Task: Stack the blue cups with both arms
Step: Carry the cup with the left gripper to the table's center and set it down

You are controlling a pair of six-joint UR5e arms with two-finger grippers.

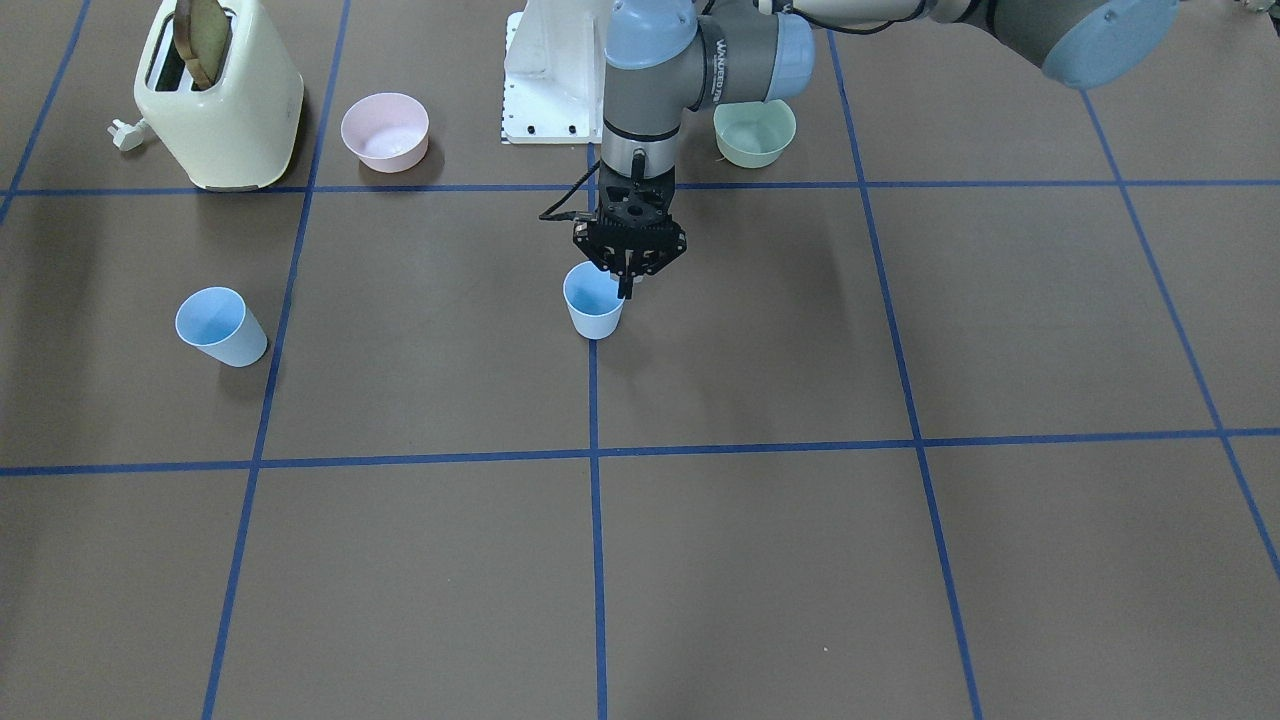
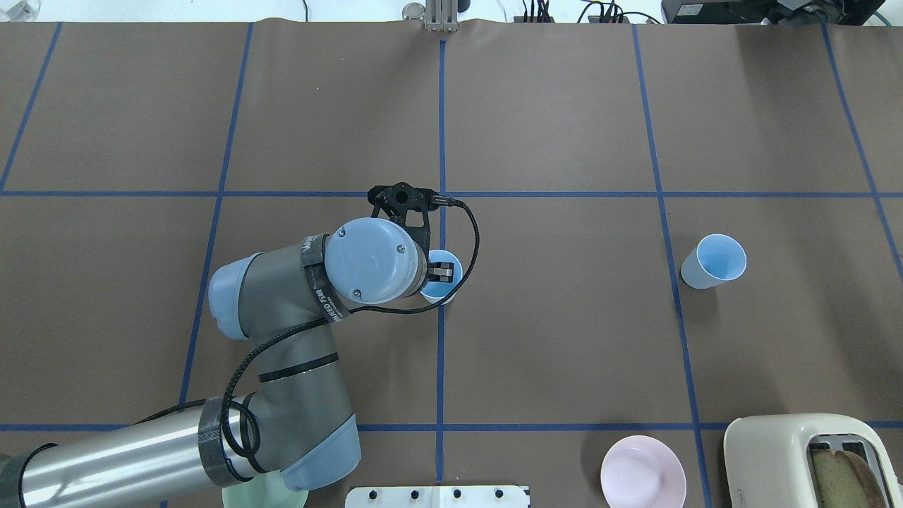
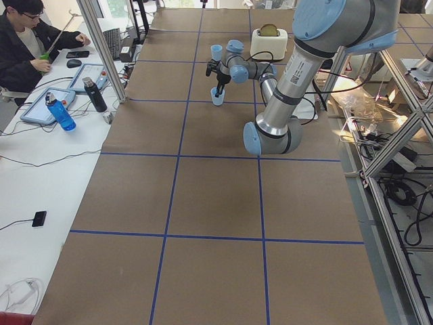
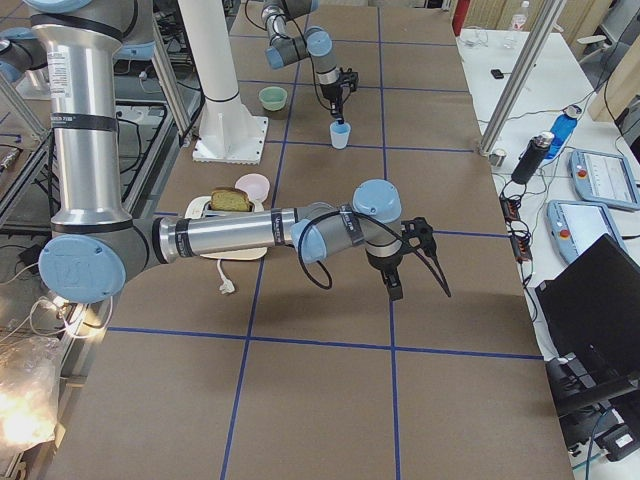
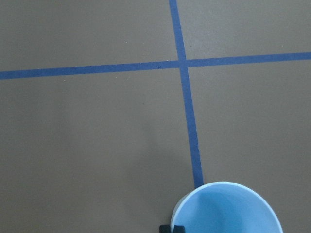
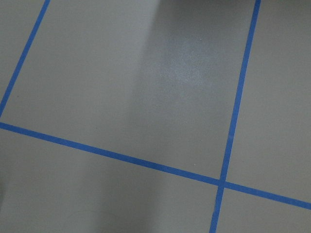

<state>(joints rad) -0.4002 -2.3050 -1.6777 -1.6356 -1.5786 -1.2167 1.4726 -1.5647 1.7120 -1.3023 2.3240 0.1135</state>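
One blue cup (image 1: 590, 308) stands upright on the centre tape line; it also shows in the overhead view (image 2: 452, 282) and the left wrist view (image 5: 228, 209). My left gripper (image 1: 626, 284) reaches down from above and is pinched on that cup's rim, one finger inside and one outside. The second blue cup (image 1: 220, 326) stands alone on my right side, also seen from overhead (image 2: 714, 261). My right gripper (image 4: 394, 288) shows only in the exterior right view, pointing down over bare table; I cannot tell whether it is open. Its wrist view shows only paper and tape.
A cream toaster (image 1: 220, 100) with bread, a pink bowl (image 1: 385, 132) and a green bowl (image 1: 755, 135) stand near the white pedestal base (image 1: 545, 85). An operator (image 3: 24, 40) sits at a side desk with bottles and tablets.
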